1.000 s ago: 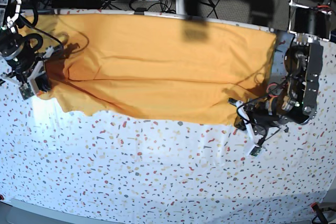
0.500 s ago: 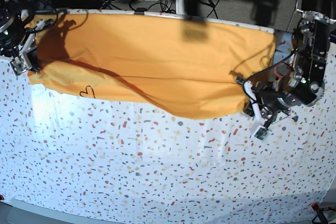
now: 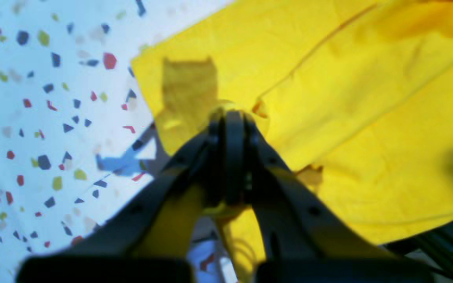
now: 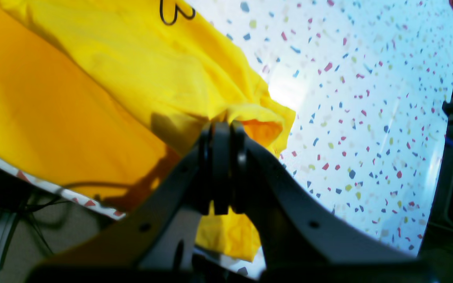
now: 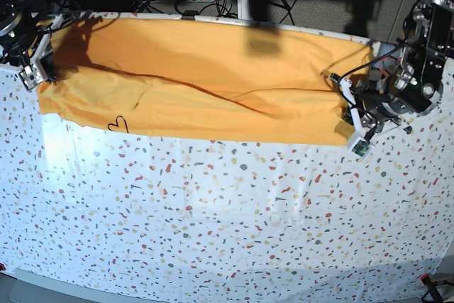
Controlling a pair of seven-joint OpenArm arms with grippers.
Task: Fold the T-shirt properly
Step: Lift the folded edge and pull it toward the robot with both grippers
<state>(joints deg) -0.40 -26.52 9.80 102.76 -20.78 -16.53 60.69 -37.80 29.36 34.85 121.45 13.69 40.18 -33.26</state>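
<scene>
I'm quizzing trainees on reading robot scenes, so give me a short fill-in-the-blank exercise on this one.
1. Each claw, left and right, is shut on the mustard-yellow cotton ____.
2. The small black outline drawn on that cloth is a ____.
3. The white tabletop is speckled with coloured ____.

Missing words: T-shirt; heart; flecks

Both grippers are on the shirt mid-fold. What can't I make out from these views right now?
- T-shirt neck and sleeves: hidden in its own folds, base view.
- Layers pinched in the left gripper: blurred, its fingers cover them.
- Heart outline: cut off by the top edge, right wrist view.
- Right gripper: small and shadowed, base view.
</scene>
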